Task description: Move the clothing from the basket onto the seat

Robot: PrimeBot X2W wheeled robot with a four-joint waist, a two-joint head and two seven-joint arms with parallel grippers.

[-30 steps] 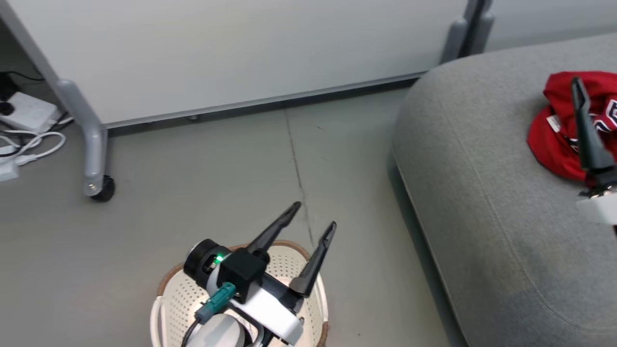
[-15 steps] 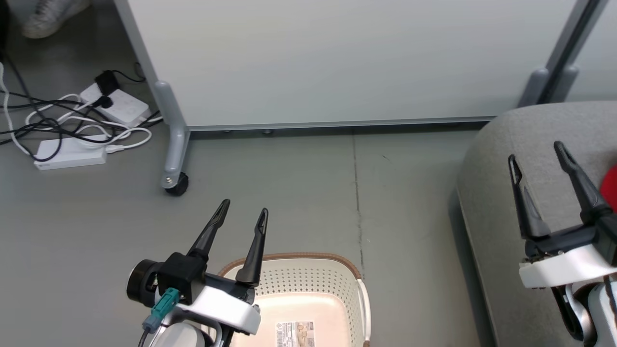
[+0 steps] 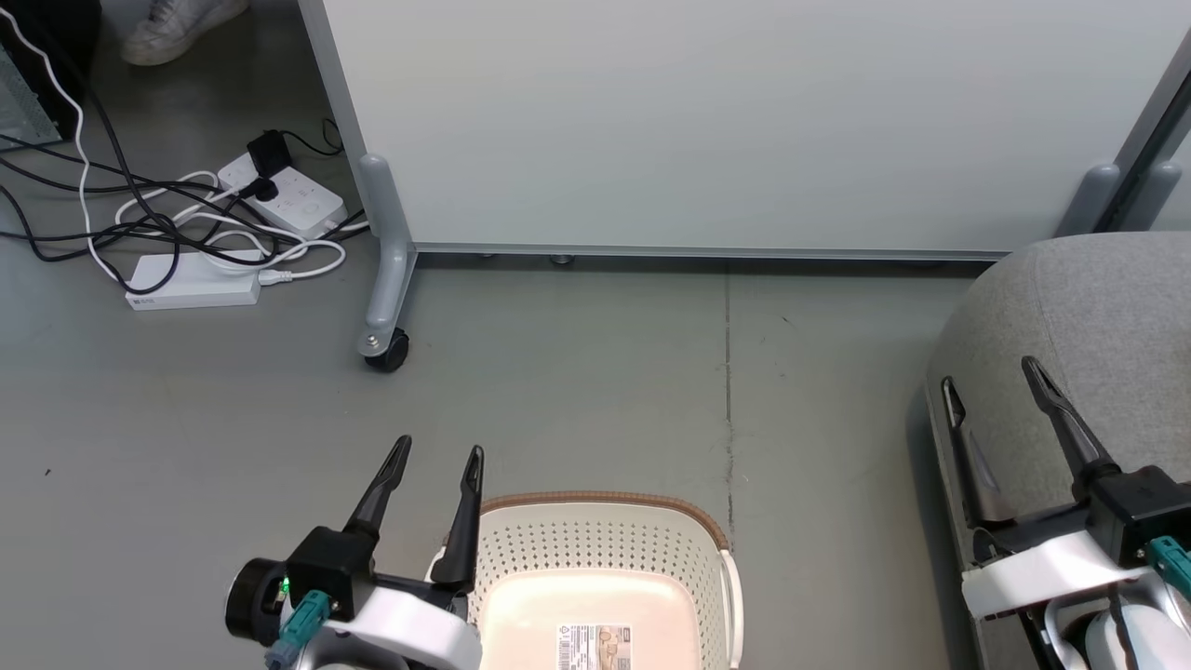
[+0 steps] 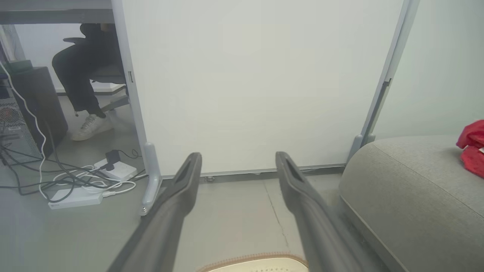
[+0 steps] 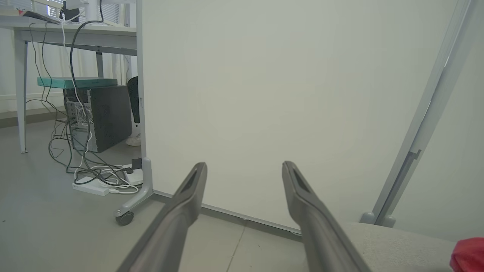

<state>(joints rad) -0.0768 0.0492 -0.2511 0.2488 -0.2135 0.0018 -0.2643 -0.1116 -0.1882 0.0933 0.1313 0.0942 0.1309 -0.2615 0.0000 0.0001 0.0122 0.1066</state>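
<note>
Cream-white perforated plastic basket (image 3: 605, 500) on floor (image 3: 605, 391); bright red fabric clothing (image 4: 470, 145) on grey upholstered seat (image 4: 408, 177). Left hand (image 3: 439, 448), right hand (image 3: 988, 373): both spread.

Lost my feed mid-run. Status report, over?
Left end effector open, empty, by basket. Right end effector open, empty, by seat. Red clothing on seat; visible basket floor holds just a label. Nothing blocking.
</note>
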